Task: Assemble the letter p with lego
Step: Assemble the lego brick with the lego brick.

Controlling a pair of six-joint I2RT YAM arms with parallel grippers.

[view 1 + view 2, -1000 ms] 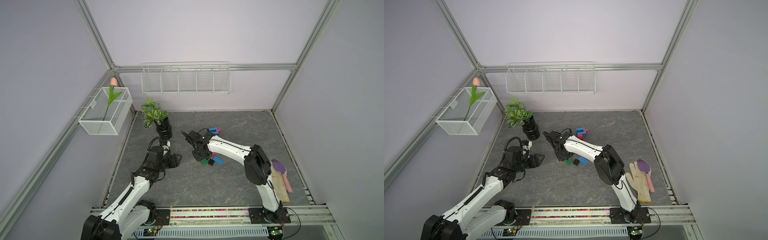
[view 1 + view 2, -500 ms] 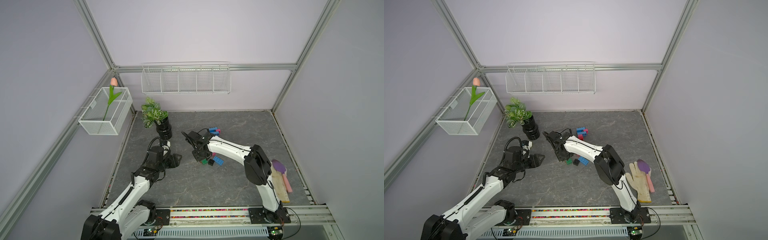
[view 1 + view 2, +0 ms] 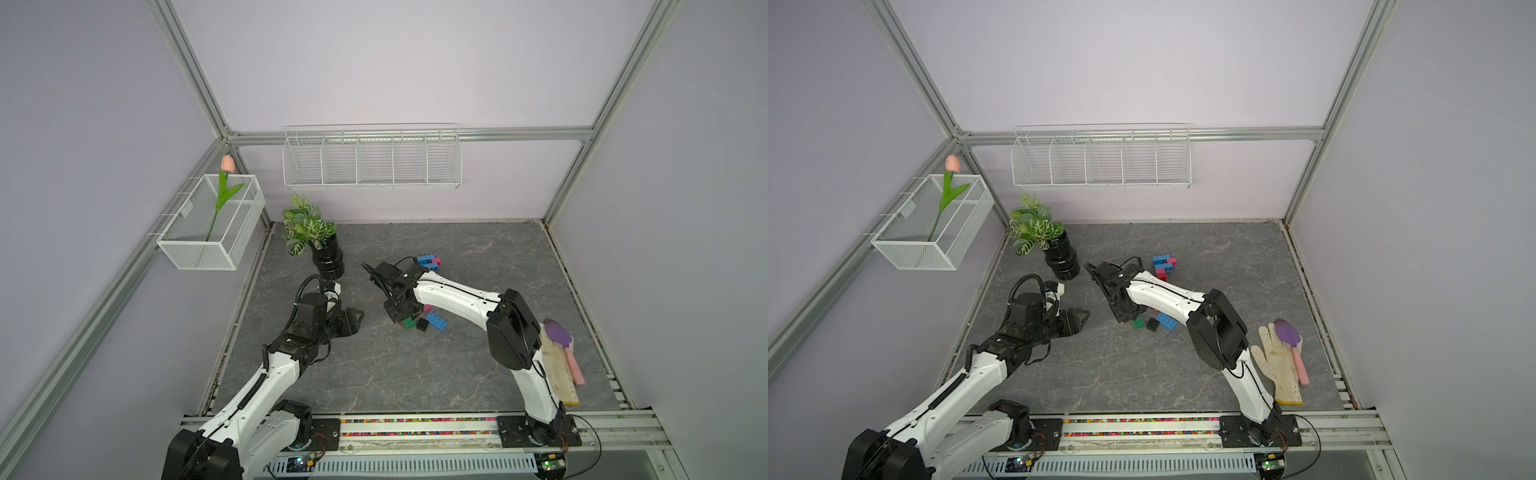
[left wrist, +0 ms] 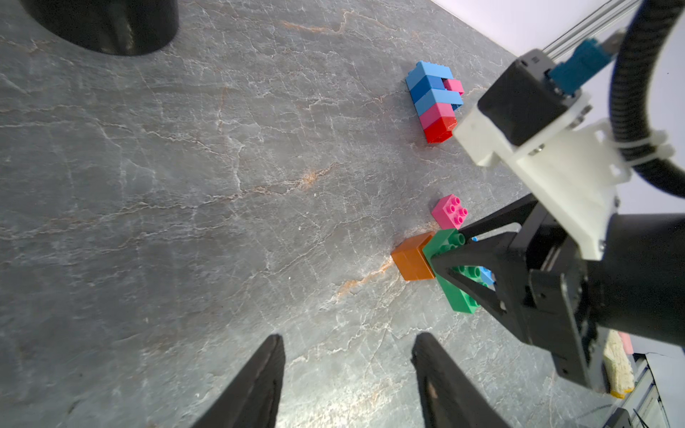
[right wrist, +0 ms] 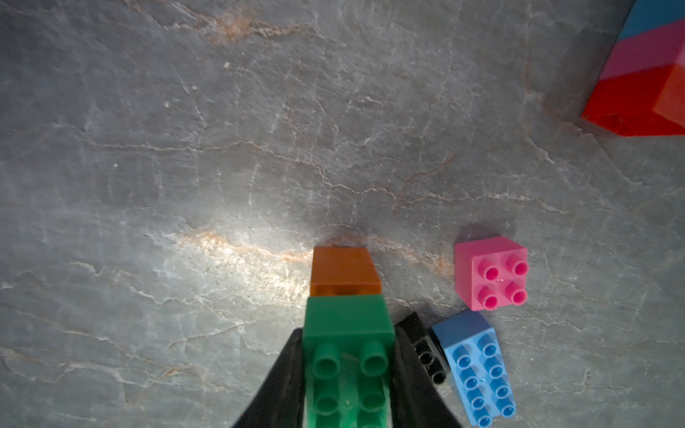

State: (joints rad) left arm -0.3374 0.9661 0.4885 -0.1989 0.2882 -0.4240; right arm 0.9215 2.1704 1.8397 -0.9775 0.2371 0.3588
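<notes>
Right claw (image 5: 348,333) clamps the green oblong brick (image 5: 348,318) lengthwise, orange brick (image 5: 344,270) touching its far end; left claw (image 4: 348,337) hangs released, empty.

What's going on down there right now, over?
Right gripper shut on green brick, orange brick at its end. Left gripper open, empty. Pink brick close by.

The pink brick (image 5: 490,273) is smooth, shiny plastic. The table (image 5: 185,148) looks like dull stone. The glove (image 3: 1281,365) is rough cloth.

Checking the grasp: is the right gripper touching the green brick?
Touching. In the right wrist view the right gripper clamps the green brick, a finger flat against each side.
</notes>
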